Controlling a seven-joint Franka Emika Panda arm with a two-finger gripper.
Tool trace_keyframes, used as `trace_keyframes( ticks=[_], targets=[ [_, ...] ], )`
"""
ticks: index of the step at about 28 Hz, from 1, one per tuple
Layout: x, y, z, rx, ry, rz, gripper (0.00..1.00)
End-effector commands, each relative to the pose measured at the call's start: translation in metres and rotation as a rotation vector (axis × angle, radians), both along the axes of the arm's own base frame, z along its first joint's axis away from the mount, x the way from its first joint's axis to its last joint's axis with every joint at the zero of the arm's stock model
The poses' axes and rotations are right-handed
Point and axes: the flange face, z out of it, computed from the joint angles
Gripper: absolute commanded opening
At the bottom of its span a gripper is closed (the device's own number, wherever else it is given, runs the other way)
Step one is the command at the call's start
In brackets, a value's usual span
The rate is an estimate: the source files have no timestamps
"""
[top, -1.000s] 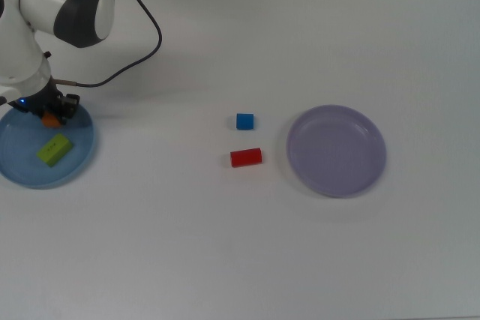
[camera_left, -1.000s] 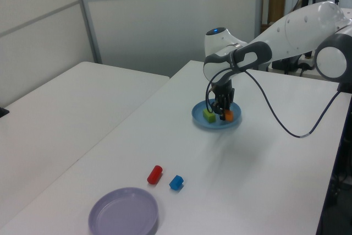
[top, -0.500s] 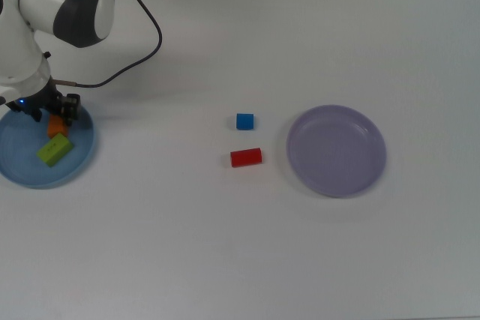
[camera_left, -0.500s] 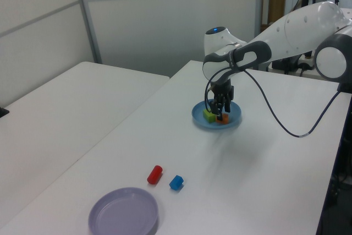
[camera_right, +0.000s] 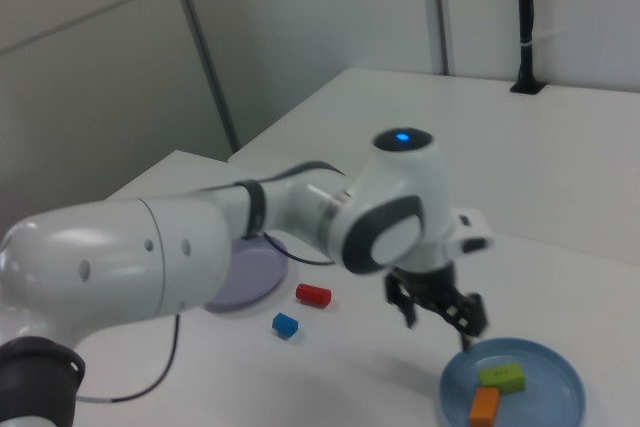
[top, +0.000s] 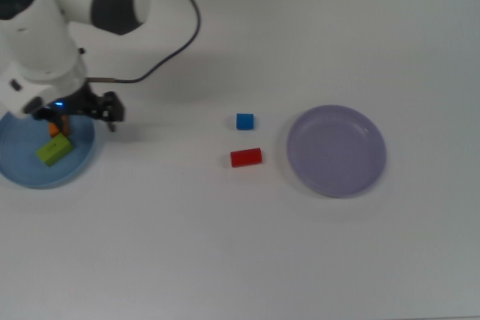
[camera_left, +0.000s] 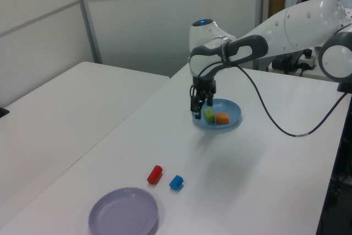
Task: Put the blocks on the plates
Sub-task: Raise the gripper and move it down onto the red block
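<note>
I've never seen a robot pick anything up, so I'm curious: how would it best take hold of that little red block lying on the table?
Probably from straight above, closing the fingers across the red block's two long sides. It lies flat on the table, its length running left to right in the top view. The blue cube and lavender plate stand clear of it, so nothing blocks a descent.

No readable text, label or number appears anywhere.

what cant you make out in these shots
- Orange block, top view: mostly hidden under the arm; clear in the left view.
- Light blue plate, top view: cut by the top view's left edge, partly covered by the arm.
- Lavender plate, right view: largely behind the arm.
</note>
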Motion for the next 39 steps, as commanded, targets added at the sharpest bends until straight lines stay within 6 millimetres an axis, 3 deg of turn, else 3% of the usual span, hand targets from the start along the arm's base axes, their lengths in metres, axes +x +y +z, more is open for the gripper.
trace_keyframes(
  ticks=[1, 12, 20, 28, 35, 39],
  targets=[
    [0.0, 0.057, 0.008, 0.03, 0.049, 0.063, 1.0],
    [0.009, 0.171, -0.009, 0.02, 0.076, 0.142, 1.0],
    [0.008, 0.222, -0.011, 0.018, 0.062, 0.176, 1.0],
    [0.012, 0.261, -0.033, 0.018, 0.036, 0.225, 1.0],
    [0.019, 0.278, -0.054, -0.019, -0.009, 0.199, 1.0],
    [0.022, 0.278, -0.059, -0.018, -0.015, 0.197, 1.0]
  ],
)
